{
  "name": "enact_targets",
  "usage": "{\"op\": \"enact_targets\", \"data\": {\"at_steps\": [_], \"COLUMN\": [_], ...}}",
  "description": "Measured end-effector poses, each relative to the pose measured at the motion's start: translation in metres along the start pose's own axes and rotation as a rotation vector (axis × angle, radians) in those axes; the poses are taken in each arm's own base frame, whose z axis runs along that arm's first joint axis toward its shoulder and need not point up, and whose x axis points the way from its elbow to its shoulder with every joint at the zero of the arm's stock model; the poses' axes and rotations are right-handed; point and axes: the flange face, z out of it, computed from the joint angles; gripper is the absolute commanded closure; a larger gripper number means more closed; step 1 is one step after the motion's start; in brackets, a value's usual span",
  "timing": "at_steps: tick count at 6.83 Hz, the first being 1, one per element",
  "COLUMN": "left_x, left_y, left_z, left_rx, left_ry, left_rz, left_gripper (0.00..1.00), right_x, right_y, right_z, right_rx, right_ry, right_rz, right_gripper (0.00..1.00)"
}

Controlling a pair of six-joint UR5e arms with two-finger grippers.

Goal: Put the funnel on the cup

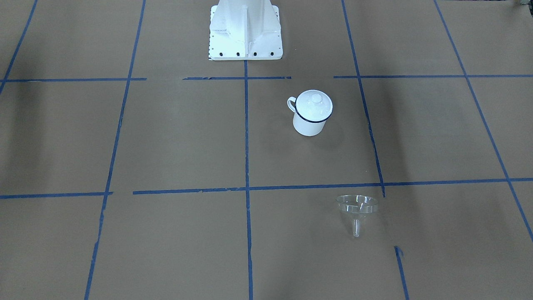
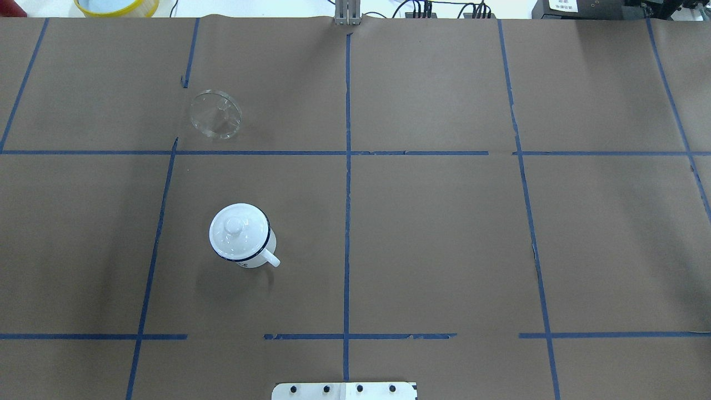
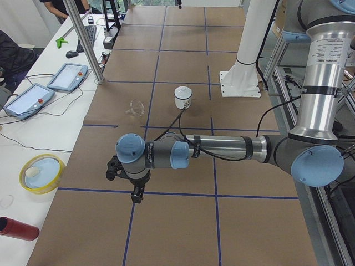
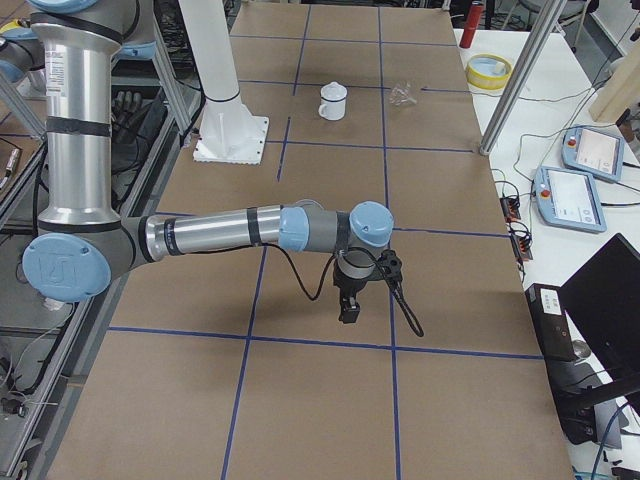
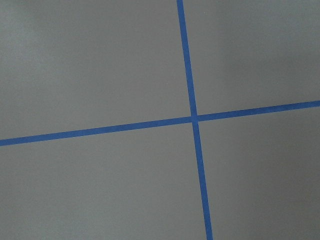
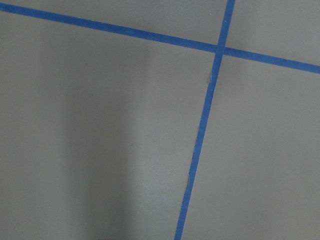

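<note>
On my overhead feed the cup [image 2: 240, 236] stands upright on the brown paper [image 2: 444, 239], left of the centre tape line, with its loop handle pointing to about 4 o'clock. A white lid [image 2: 236, 228] with a knob sits on its mouth, inside the dark blue rim. The funnel [image 2: 216, 114] is well apart from the cup, at roughly 12 o'clock from it, one grid square farther from the robot base. It lies tipped on its side on the paper, wide mouth turned back toward the base and thin spout pointing toward the far edge.

I only see the left gripper [image 3: 136, 197] in the left side camera. It hangs over a blue tape line [image 3: 183, 194] near that end of the table, and I cannot tell how its jaws stand. The right gripper [image 4: 349, 312] shows in the right side camera and just at the top edge of the left one, hanging near the opposite end, and I cannot tell its jaw state either. Neither is near the cup or funnel. Both wrist cameras give me only paper and crossing tape.
</note>
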Motion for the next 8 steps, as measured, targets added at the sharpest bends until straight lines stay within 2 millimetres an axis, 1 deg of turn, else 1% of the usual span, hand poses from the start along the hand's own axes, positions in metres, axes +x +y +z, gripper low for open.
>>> {"op": "enact_targets", "data": {"at_steps": [4, 5, 6, 7, 8], "left_x": [0.001, 0.005, 0.017, 0.037, 0.065], "left_y": [-0.001, -0.003, -0.009, -0.015, -0.02], "left_z": [-0.001, -0.005, -0.017, -0.035, -0.051], "left_rx": [0.002, 0.009, 0.031, 0.064, 0.097], "left_ry": [0.0, -0.001, -0.007, -0.015, -0.018], "left_rz": [0.002, 0.005, 0.005, -0.006, -0.017], "left_gripper": [0.0, 0.0, 0.0, 0.0, 0.0], "right_x": [0.0, 0.0, 0.0, 0.0, 0.0], "right_y": [0.0, 0.0, 0.0, 0.0, 0.0], "right_z": [0.0, 0.0, 0.0, 0.0, 0.0], "right_rx": [0.001, 0.001, 0.001, 0.001, 0.0], "right_ry": [0.0, 0.0, 0.0, 0.0, 0.0], "right_rz": [-0.001, -0.001, -0.001, -0.001, 0.0], "right_gripper": [0.0, 0.0, 0.0, 0.0, 0.0]}}
